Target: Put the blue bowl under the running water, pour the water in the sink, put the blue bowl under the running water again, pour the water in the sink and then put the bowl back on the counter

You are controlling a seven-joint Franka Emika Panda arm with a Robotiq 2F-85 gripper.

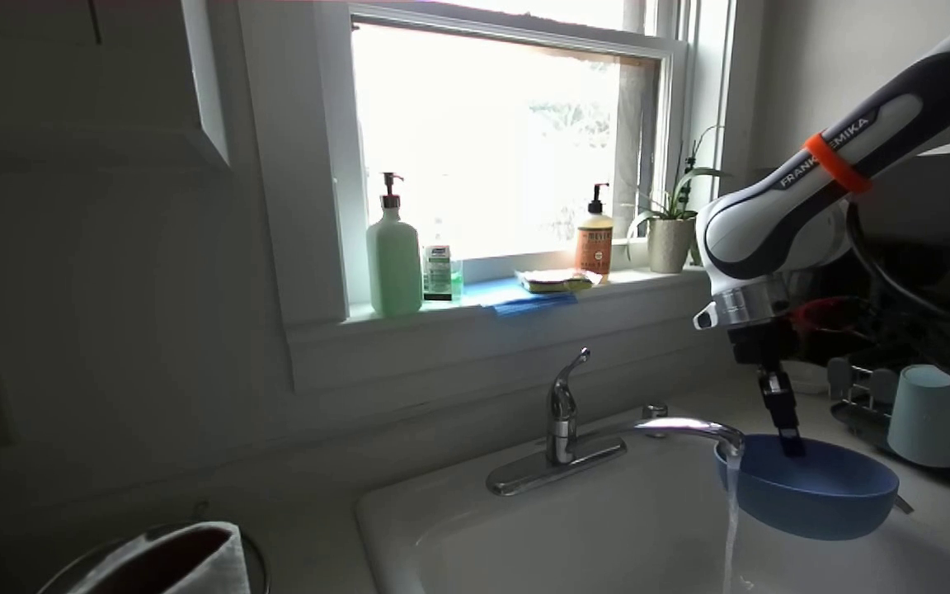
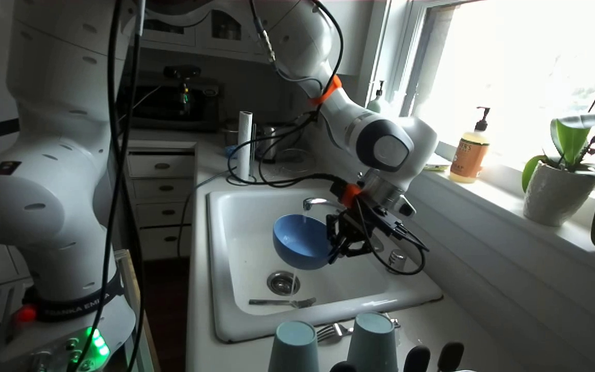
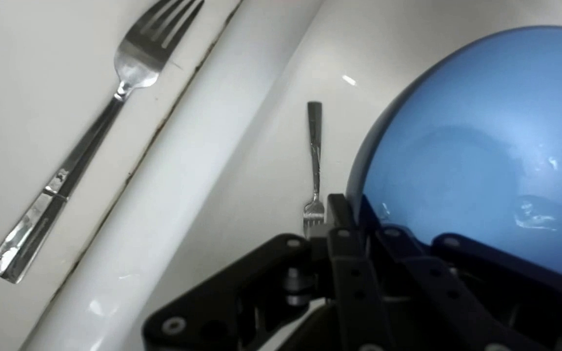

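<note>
The blue bowl [image 1: 809, 488] hangs above the sink [image 1: 388, 536], mouth up and a little tilted; in an exterior view its rim stretches longest from left to right and dips at the right end. The gripper [image 3: 353, 207] is narrow, its 2 fingers [image 3: 340, 212] pinching the rim, 1 inside the bowl and 1 outside. The running water [image 1: 731, 520] drops from the faucet [image 1: 562, 437] by the bowl's left edge there; whether it lands inside or slips past is hard to tell. The arm [image 1: 788, 198] slopes down from the upper right, bends at the wrist and points the gripper downward on a slight lean. An orange band [image 1: 836, 163] splits its lettering into "FRANK" and "EMIKA", and on the sill [image 1: 632, 279] a soap bottle [image 1: 594, 247] reads "MEYER". In the wrist view 1 fork [image 3: 315, 146] lies in the sink and another fork [image 3: 87, 146] lies farther left on the counter [image 3: 32, 73]
</note>
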